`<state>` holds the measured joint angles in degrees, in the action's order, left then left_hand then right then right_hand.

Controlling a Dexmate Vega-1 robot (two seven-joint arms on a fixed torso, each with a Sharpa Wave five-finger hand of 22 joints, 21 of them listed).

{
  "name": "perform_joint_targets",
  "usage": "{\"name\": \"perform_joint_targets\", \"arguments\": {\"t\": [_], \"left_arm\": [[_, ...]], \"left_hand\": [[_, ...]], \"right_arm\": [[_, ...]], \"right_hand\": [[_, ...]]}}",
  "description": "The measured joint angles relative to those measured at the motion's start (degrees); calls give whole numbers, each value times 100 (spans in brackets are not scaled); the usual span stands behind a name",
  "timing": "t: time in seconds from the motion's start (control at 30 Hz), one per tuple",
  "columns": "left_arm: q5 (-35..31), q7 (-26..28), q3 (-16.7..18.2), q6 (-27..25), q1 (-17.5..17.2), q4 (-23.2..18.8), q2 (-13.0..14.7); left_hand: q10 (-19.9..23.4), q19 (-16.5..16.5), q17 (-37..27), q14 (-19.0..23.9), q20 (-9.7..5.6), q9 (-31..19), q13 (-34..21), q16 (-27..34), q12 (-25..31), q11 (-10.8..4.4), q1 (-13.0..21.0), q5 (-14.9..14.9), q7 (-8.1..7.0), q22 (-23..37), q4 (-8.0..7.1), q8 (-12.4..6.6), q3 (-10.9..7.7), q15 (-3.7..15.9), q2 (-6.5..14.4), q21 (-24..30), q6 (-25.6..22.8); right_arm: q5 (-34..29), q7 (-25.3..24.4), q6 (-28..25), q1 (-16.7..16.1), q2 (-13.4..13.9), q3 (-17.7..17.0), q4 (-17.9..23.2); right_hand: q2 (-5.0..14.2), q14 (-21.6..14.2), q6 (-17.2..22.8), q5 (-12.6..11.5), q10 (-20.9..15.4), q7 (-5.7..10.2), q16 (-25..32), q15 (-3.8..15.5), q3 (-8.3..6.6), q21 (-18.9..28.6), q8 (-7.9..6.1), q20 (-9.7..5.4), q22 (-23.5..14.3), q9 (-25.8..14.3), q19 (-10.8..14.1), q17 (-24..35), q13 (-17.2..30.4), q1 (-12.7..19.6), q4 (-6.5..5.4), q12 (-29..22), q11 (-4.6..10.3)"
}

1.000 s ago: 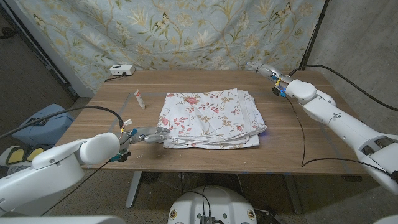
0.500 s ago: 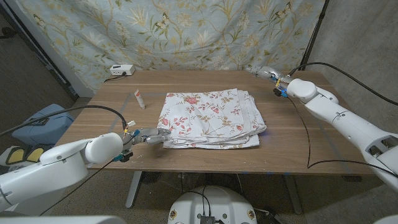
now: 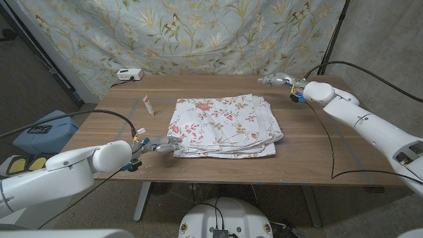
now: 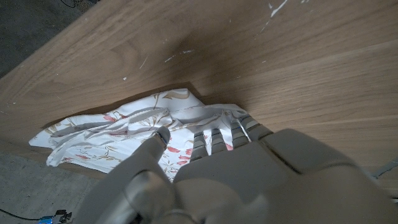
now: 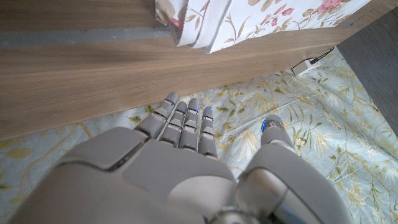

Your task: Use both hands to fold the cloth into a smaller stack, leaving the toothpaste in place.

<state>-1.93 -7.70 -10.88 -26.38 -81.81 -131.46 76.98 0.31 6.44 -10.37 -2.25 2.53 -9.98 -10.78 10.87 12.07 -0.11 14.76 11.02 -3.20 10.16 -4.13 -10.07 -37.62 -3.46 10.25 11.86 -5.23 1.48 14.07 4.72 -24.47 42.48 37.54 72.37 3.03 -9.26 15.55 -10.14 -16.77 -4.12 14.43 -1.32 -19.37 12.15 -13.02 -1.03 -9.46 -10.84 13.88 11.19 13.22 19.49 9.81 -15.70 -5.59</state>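
The floral cloth [image 3: 223,125] lies mid-table, folded in rumpled layers. My left hand [image 3: 158,144] touches its near-left corner; grip undetermined. My right hand [image 3: 276,79] hovers beyond it, fingers apart, empty.

Lighting: dim, even, from overhead. Soft shadow was cast on the table [image 3: 317,149] beneath the left hand [image 3: 158,145]. Its wrist picture was underexposed, the near hand blurred; no glare was recorded.
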Motion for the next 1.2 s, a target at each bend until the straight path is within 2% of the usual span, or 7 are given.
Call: {"name": "perform_joint_targets", "arguments": {"t": [0.2,0.57,0.83,1.07,1.2], "left_arm": [[78,69,-223,-33,179,-15,96],[234,186,-590,-76,490,-43,264],[268,196,-840,-89,737,-44,324],[297,217,-978,-90,880,-46,360],[305,225,-1057,-95,963,-50,373]], "left_hand": [[12,-1,27,21,0,-5,1,0,0,-12,0,0,-20,0,26,0,-25,20,0,-10,1],[11,-11,29,41,-10,-5,1,-28,0,-11,0,0,-39,-3,83,0,-82,41,0,-15,22],[41,20,51,41,-42,-5,1,-27,0,-41,25,0,-42,-8,112,0,-112,41,-25,-21,19],[41,20,52,73,-42,-1,0,-27,0,-41,24,0,-65,-8,136,-34,-135,72,-24,4,-14],[41,20,51,72,-42,-1,0,-27,0,-41,24,0,-49,-7,136,-34,-135,72,-24,4,-31]], "right_arm": [[-165,128,-45,206,-121,148,-195],[-431,289,-41,531,-307,406,-582],[-529,341,-143,604,-315,489,-607],[-580,360,-253,608,-294,516,-564],[-587,374,-276,608,-286,525,-550]], "right_hand": [[-96,-95,-61,0,-96,-61,22,-94,-8,0,32,44,-30,-24,44,15,25,142,39,-22,-48],[-142,-174,-92,0,-132,-91,22,-52,-8,0,53,63,-30,-24,63,15,51,248,39,-22,-73],[-227,-277,-69,0,-205,-114,42,11,-32,0,53,109,-30,-23,137,42,80,378,63,-85,-1],[-239,-296,-50,-27,-265,-132,42,30,-32,0,53,105,-30,-23,145,42,104,436,63,-107,-1],[-255,-406,59,-27,-352,-133,73,66,-49,0,28,115,-29,-23,238,69,144,497,45,-173,18]]}}
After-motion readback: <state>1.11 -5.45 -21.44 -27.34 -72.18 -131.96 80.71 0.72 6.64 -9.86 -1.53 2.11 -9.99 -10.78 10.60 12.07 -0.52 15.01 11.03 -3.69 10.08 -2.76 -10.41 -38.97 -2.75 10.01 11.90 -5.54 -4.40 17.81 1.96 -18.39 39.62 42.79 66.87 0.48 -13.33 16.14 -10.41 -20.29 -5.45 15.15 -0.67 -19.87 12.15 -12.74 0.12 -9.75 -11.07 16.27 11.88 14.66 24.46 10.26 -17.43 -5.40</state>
